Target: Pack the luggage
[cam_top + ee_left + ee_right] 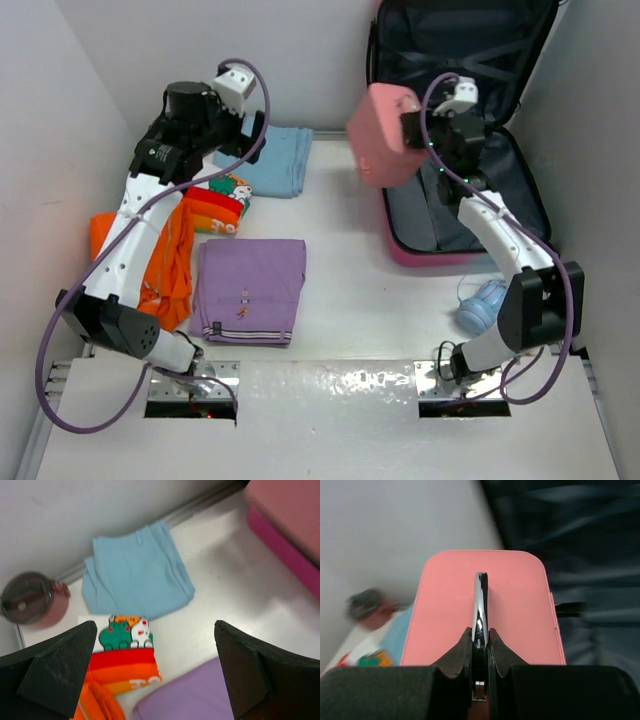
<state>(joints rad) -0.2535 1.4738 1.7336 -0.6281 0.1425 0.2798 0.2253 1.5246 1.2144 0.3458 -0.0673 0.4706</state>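
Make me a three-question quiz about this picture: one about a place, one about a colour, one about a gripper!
1. Where is the purple folded cloth? A: hanging from a gripper. B: flat on the table. C: on an arm.
2. What colour is the small case that the right gripper grips by its handle? A: green. B: black. C: pink.
3. How is the left gripper? A: open, empty. B: shut on a sock. C: shut on a cup.
Answers: B, it lies spread on the table. C, pink in both views. A, its fingers stand wide apart.
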